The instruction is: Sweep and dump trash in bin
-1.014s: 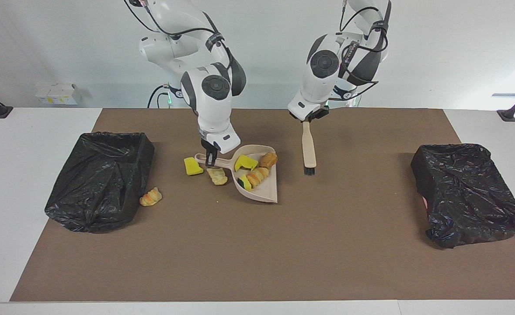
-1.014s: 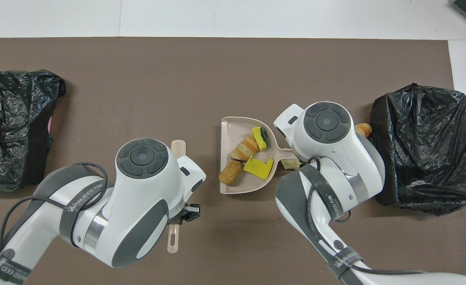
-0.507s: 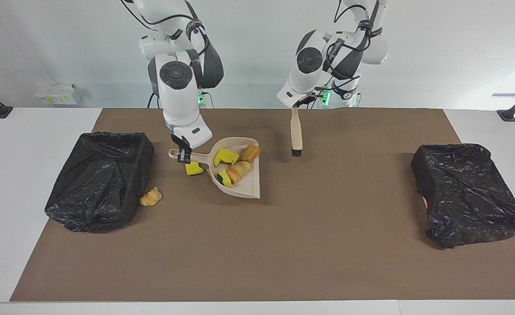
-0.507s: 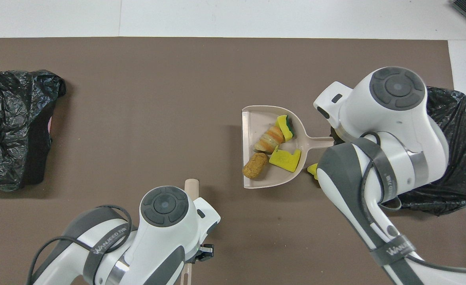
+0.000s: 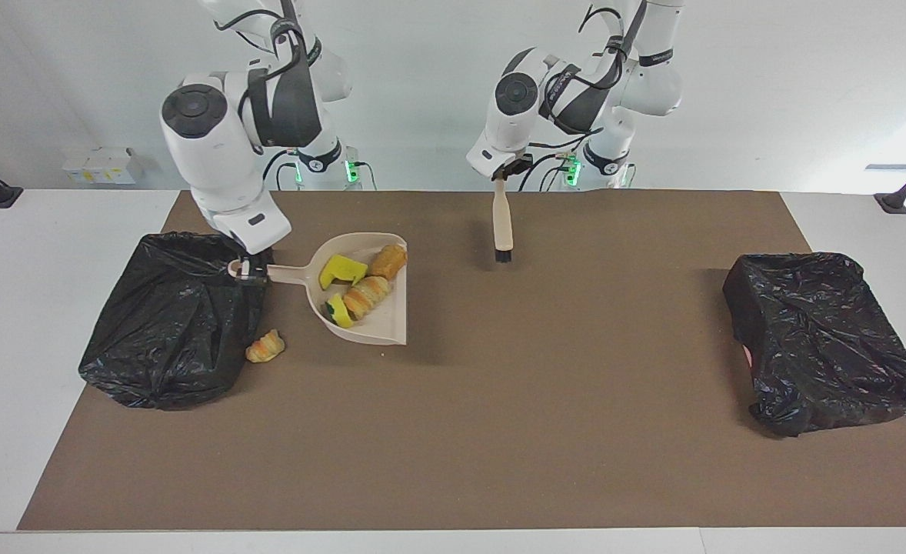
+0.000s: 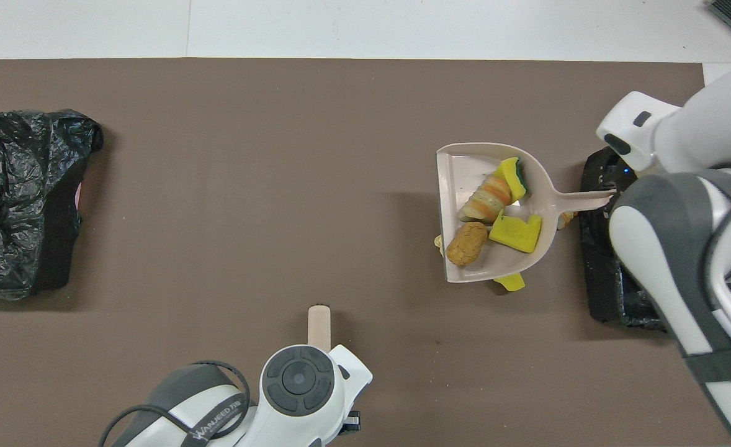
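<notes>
My right gripper (image 5: 249, 269) is shut on the handle of the beige dustpan (image 5: 391, 327), holding it raised, with the handle end over the edge of the black bin (image 5: 176, 331) at the right arm's end. In the pan lie trash pieces: a yellow sponge chunk (image 6: 514, 230), a round brown pastry (image 6: 466, 243), a striped croissant (image 6: 485, 198) and a yellow-green sponge (image 6: 512, 174). Another yellow sponge (image 6: 509, 282) peeks out on the mat beneath the pan. A small croissant (image 5: 265, 346) lies on the mat against the bin. My left gripper (image 5: 501, 175) is shut on the brush (image 5: 503, 223), which hangs bristles down above the mat.
A second black-bagged bin (image 5: 822, 338) stands at the left arm's end of the brown mat (image 5: 499, 431). White table (image 5: 7, 308) borders the mat on all sides but the robots'.
The right arm lifted the loaded dustpan and carried it toward the bin at its end. The left arm drew back toward the robots with the brush.
</notes>
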You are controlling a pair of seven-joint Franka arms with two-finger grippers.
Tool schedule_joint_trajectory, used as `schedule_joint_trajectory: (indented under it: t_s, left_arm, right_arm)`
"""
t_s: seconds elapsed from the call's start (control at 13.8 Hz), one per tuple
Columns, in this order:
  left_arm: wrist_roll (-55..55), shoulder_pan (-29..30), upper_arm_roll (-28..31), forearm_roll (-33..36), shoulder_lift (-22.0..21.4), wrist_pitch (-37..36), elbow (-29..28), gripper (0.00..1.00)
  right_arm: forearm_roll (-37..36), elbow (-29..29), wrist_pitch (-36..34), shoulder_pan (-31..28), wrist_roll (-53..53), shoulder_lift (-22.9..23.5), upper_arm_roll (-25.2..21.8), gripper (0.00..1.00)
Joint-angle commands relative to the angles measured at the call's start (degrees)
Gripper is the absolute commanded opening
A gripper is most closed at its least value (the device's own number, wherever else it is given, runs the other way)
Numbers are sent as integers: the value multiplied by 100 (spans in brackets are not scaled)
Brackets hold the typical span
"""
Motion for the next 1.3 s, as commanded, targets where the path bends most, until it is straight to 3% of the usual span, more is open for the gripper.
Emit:
schedule_joint_trajectory:
  t_s: [0.0, 0.58, 0.8, 1.01, 1.09, 1.23]
  left_arm:
    - [-286, -417, 84, -75, -157, 479, -424, 0]
    - [-392, -610, 84, -295, -52, 1095, -750, 0]
    - [-453, -664, 84, -409, -34, 1210, -821, 0]
    - [-445, -664, 92, -435, -33, 1210, -821, 0]
    - [-445, -655, 92, -497, -25, 1210, -821, 2]
    - [-453, -655, 92, -523, -7, 1210, -821, 25]
  right_arm:
    - [183, 215, -117, -634, -723, 12, 43, 0]
    - [70, 260, 603, -2339, -2130, 4, -10, 0]
    - [-623, 181, 656, -2657, -2149, -67, -19, 0]
    - [-1641, -292, 1024, -2649, -1378, -295, -19, 0]
    - [-2045, -503, 1164, -2596, -1001, -400, -10, 0]
    - [-2827, -916, 1262, -2395, -201, -620, 8, 0]
